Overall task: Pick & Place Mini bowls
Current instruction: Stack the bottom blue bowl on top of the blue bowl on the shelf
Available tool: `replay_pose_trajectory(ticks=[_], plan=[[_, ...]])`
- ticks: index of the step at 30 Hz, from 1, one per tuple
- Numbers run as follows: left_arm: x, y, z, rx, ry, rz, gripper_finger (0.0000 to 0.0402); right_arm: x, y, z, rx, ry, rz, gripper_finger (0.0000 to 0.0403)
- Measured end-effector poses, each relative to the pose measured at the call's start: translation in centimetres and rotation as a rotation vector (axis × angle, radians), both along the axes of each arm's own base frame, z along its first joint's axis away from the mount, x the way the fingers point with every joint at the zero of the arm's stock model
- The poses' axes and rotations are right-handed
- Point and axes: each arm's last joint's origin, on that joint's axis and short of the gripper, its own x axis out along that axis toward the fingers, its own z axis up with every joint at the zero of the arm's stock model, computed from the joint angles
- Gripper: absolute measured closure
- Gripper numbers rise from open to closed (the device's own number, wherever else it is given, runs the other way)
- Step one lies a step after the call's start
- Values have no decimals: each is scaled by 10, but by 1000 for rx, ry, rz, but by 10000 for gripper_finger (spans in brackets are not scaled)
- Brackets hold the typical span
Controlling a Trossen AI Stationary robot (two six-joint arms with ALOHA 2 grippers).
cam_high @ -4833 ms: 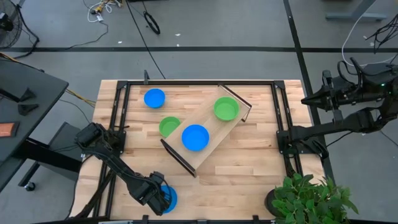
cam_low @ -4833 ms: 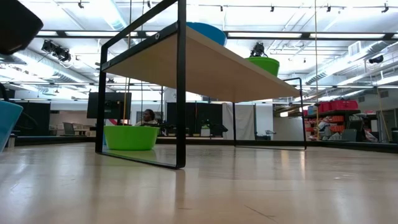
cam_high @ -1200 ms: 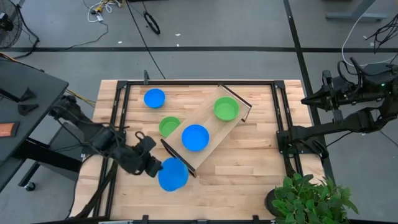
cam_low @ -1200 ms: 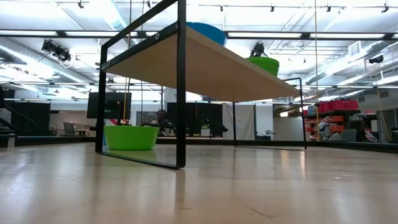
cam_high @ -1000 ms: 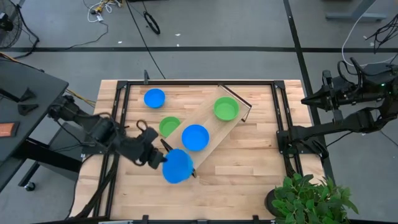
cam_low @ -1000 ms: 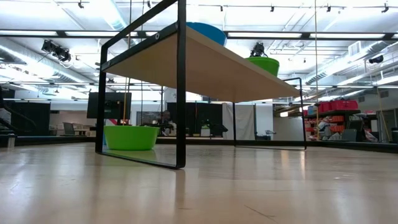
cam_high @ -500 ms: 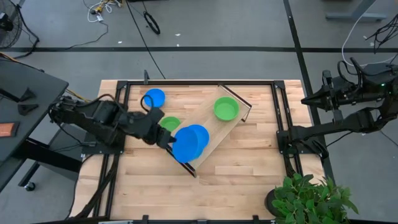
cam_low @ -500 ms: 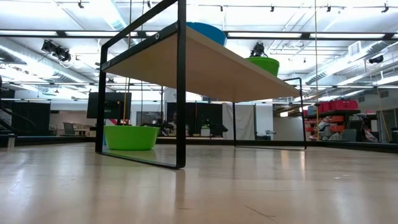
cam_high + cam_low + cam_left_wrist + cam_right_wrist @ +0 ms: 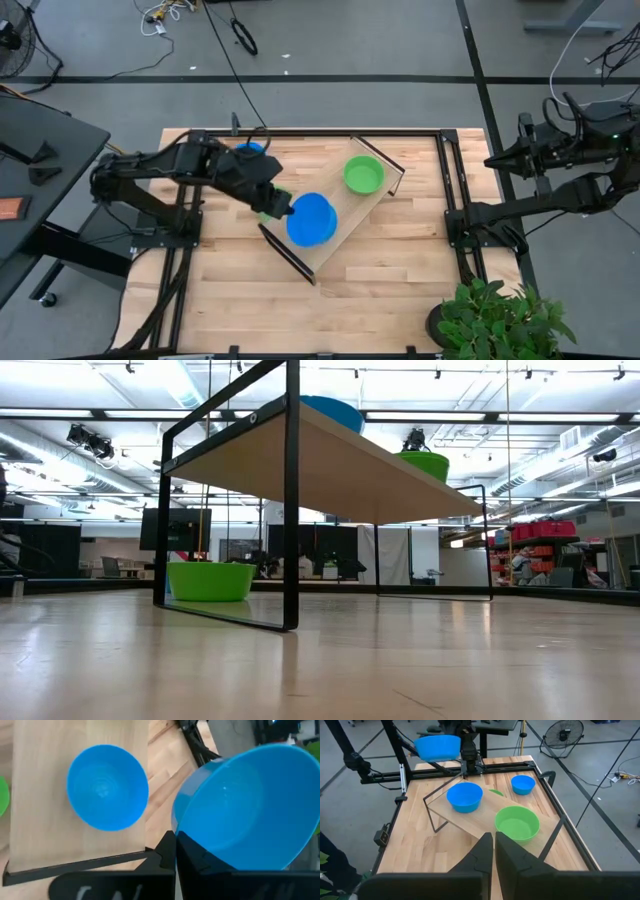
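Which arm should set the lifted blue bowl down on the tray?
Left. Its end effector already holds the blue bowl above the tray; the right arm waits off the table's edge.

The butcher-block table [image 9: 400,260] stands on a grey floor [image 9: 330,40] crossed by dark tape lines, with loose cables [image 9: 165,14] lying beyond its far edge and a leafy green plant [image 9: 497,318] at its near right corner. A dark desk [image 9: 40,160] sits to the left, and a pedestal fan [image 9: 563,735] stands on the floor off one side. Seen level across the table, the hall behind has a white ceiling with long strip lights [image 9: 180,385], black track fixtures and red shelving [image 9: 545,530] far right.
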Motion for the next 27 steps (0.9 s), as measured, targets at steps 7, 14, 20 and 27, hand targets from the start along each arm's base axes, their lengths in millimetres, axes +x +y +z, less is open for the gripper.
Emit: replay_pose_trajectory(ticks=[7, 14, 20, 27], plan=[[7, 21, -6, 3, 19, -66, 402, 0, 0, 0, 0, -1, 0, 380], [11, 35, -14, -20, 63, -76, 402, 0, 0, 0, 0, 0, 0, 380], [16, 48, -23, -38, 115, -53, 402, 0, 0, 0, 0, -1, 0, 380], [28, 63, -39, -86, 199, 8, 402, 0, 0, 0, 0, -1, 0, 380]])
